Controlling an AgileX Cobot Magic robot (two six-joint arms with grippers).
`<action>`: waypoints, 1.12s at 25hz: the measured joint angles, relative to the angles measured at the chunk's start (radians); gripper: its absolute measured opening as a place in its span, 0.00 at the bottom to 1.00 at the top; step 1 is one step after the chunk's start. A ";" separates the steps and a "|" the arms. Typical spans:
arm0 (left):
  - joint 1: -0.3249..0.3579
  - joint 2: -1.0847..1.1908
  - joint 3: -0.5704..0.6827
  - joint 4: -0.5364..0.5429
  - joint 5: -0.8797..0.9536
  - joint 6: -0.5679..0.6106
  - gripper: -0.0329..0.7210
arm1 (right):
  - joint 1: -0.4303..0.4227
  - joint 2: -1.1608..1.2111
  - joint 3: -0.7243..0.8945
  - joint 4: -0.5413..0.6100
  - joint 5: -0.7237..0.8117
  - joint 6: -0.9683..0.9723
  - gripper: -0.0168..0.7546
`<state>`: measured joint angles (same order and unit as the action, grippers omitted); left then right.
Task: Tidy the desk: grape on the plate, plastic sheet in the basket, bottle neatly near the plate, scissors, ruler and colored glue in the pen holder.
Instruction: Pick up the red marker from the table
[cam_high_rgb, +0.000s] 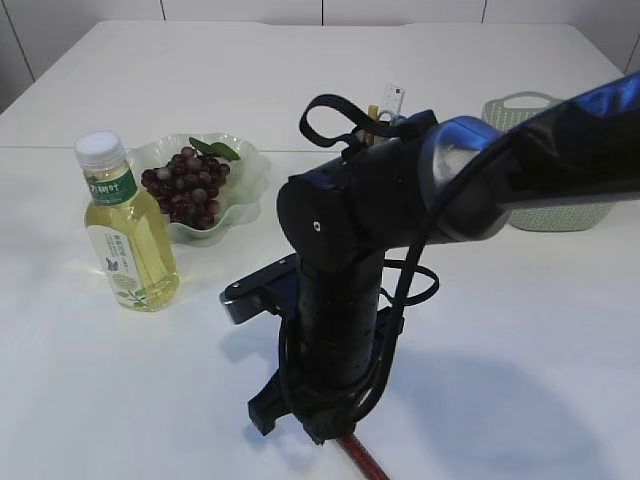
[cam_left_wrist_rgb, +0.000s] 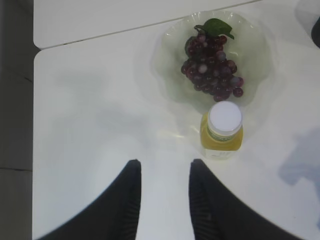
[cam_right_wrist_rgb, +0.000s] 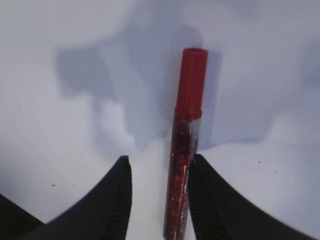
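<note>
I see the red-capped glitter glue tube (cam_right_wrist_rgb: 184, 165) lying on the white desk (cam_right_wrist_rgb: 60, 125) lengthwise between my right hand's (cam_right_wrist_rgb: 159, 200) half-open fingers, not yet gripped, cap pointing away.

light: bright, even, diffuse
shadows: soft grey on the table (cam_high_rgb: 520, 340)
glare: mild, whites washed out
focus: wrist views slightly blurred

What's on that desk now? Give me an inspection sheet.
Surface: white table.
Job's things: grapes on plate; bottle upright beside it; colored glue lying flat; ruler sticking up behind the arm; basket far right; plastic sheet not seen.
Clutter: nothing seen.
Grippers: left gripper open, empty; right gripper open, astride the glue.
Cables: black loops on right arm.
Surroundings: white wall panels.
</note>
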<state>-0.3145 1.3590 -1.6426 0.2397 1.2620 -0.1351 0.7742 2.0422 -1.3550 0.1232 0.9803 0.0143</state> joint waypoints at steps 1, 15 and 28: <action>0.000 -0.004 0.000 0.001 0.000 0.000 0.36 | 0.000 0.004 0.000 -0.008 -0.010 0.000 0.43; 0.000 -0.015 0.000 0.008 0.000 -0.002 0.36 | 0.000 0.038 0.000 -0.067 -0.027 0.058 0.43; 0.000 -0.019 0.000 0.026 0.000 -0.002 0.36 | 0.000 0.061 0.000 -0.069 -0.029 0.064 0.43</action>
<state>-0.3145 1.3404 -1.6426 0.2662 1.2620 -0.1368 0.7742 2.1032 -1.3550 0.0542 0.9514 0.0783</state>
